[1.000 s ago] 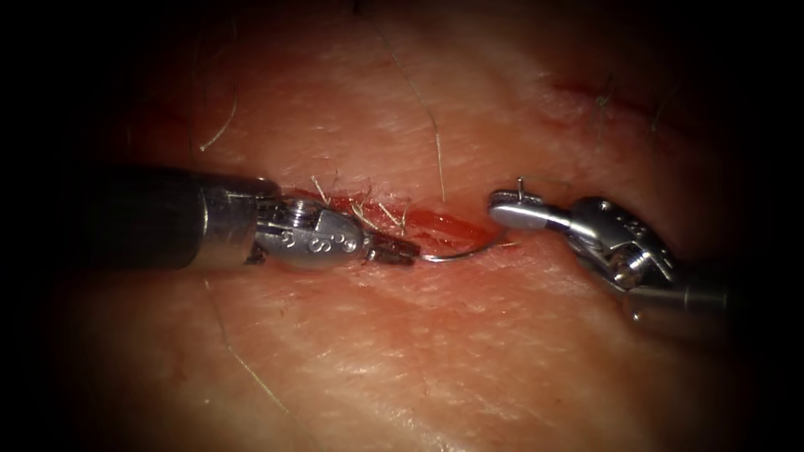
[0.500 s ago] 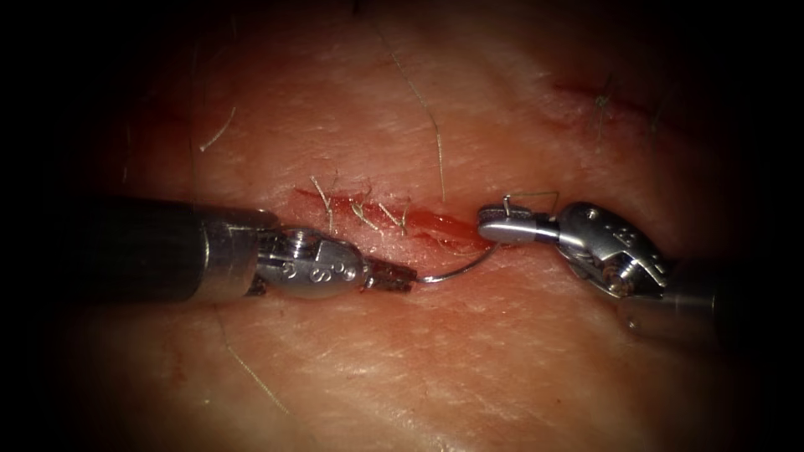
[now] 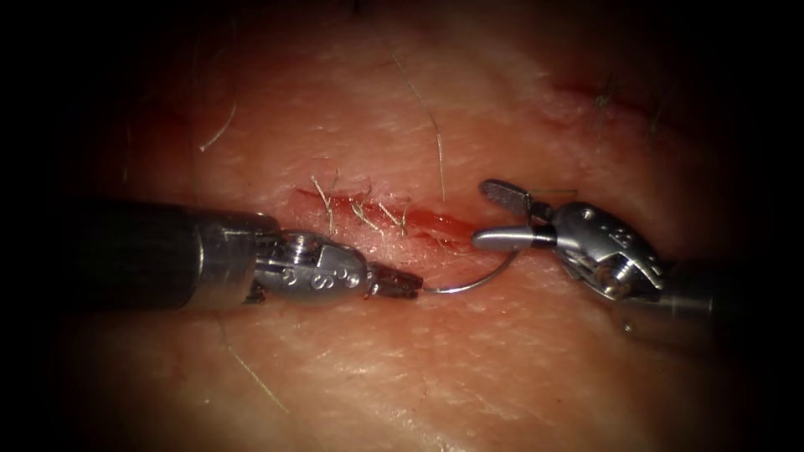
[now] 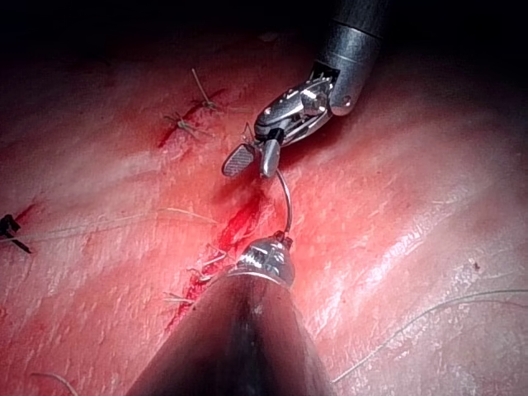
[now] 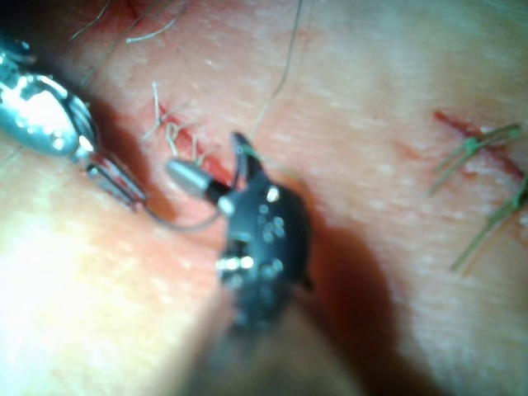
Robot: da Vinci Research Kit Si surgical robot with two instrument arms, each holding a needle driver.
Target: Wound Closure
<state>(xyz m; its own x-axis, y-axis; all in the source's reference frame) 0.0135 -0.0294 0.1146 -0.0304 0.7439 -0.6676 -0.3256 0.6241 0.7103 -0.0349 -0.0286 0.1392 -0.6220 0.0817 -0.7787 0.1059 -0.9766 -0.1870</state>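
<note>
Your left tool is clenched on one end of the thin curved steel needle, which lies free over the tissue's red cut. Your right tool stands released, holding nothing. Stitches close the cut's left part; the right part gapes.

Two tools: the left tool with its fingers closed on one end of the needle, and the right tool with its fingers spread apart, holding nothing. One curved needle, lying free above the tissue. One piece of tissue. One open cut, with red fluid in it. About four short stitch ends stand along the cut's left part. One thin thread runs by the right tool.
</note>
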